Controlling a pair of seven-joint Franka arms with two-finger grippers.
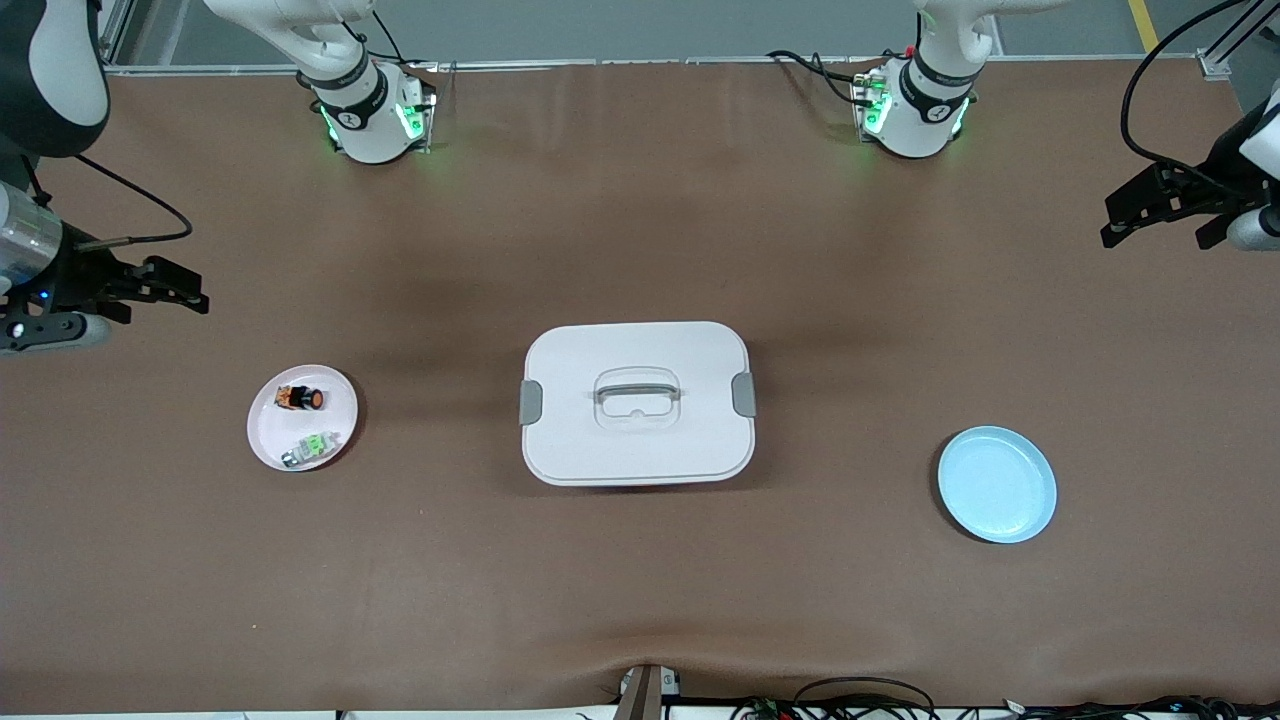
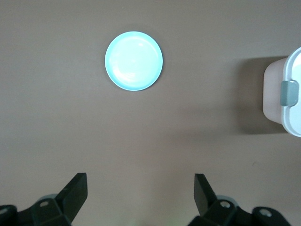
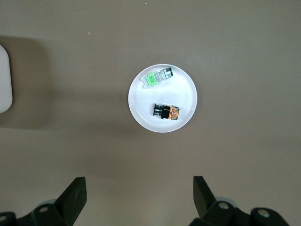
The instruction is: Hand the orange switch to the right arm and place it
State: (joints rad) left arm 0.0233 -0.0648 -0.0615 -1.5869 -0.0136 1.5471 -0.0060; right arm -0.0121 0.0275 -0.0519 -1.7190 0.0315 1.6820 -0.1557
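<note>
The orange switch (image 1: 300, 398) lies on its side on a small white plate (image 1: 265, 430) toward the right arm's end of the table. It also shows in the right wrist view (image 3: 165, 112), on the plate (image 3: 141, 110). A silvery part with green marks (image 1: 308, 447) lies beside it on the same plate. My right gripper (image 1: 188, 290) (image 3: 140, 186) is open and empty, up over bare table beside the plate. My left gripper (image 1: 1112, 222) (image 2: 141, 183) is open and empty, up over bare table at the left arm's end.
A white lidded box (image 1: 637, 402) with grey clasps and a handle stands mid-table; its edge shows in the left wrist view (image 2: 284, 94). A light blue plate (image 1: 997, 484) (image 2: 134, 60) lies bare toward the left arm's end. Cables lie along the table's edges.
</note>
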